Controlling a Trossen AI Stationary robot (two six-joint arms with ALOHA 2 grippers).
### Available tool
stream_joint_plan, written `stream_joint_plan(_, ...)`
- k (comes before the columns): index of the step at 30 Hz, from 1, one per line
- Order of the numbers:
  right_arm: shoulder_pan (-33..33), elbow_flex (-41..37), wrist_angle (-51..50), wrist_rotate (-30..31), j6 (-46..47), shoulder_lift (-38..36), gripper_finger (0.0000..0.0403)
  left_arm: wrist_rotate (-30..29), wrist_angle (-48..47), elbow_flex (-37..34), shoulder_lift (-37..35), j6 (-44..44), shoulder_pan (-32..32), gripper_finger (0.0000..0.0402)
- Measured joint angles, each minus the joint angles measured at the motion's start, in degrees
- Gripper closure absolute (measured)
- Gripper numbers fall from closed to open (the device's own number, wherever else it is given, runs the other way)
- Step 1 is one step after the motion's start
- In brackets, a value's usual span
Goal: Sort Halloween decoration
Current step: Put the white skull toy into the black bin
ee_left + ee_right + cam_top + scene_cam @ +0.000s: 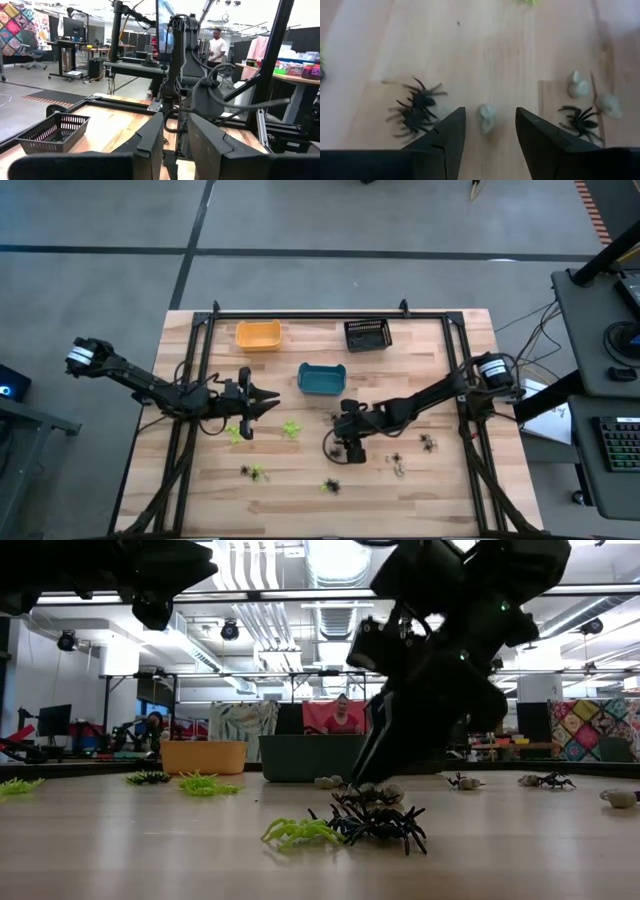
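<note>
Orange plastic bin (258, 335), teal plastic bin (321, 379), black mesh basket (367, 335): contents not discernible; right gripper (485, 131) open over pale grey-white trinket (486, 118); left gripper (262, 402) state unclear.

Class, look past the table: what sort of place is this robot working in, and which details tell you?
Probably a robotics lab or workshop: desks with monitors, exposed ceiling ducts, and a person standing among workbenches.

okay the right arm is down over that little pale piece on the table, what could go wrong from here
Two risks stand out.

1. The open right gripper straddles a small pale grey plastic trinket, but a black plastic spider lies just beside one finger. Closing or sliding could catch or push that spider too.

2. The trinket is tiny against the fingers, so it may squirt out instead of being gripped.

The left gripper waits near the lime green spiders.
</note>
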Motion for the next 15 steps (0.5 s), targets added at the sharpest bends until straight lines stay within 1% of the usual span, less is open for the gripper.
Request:
stream_joint_plan(10, -0.02, 0.02, 0.40, 0.02, -0.31, 1.54, 0.0256, 0.00, -0.03, 0.00, 0.01, -0.01, 0.01, 0.0329)
stream_joint_plan(15, -0.46, 0.04, 0.32, -0.35, -0.31, 1.54, 0.0283, -0.01, -0.05, 0.00, 0.02, -0.01, -0.01, 0.0329)
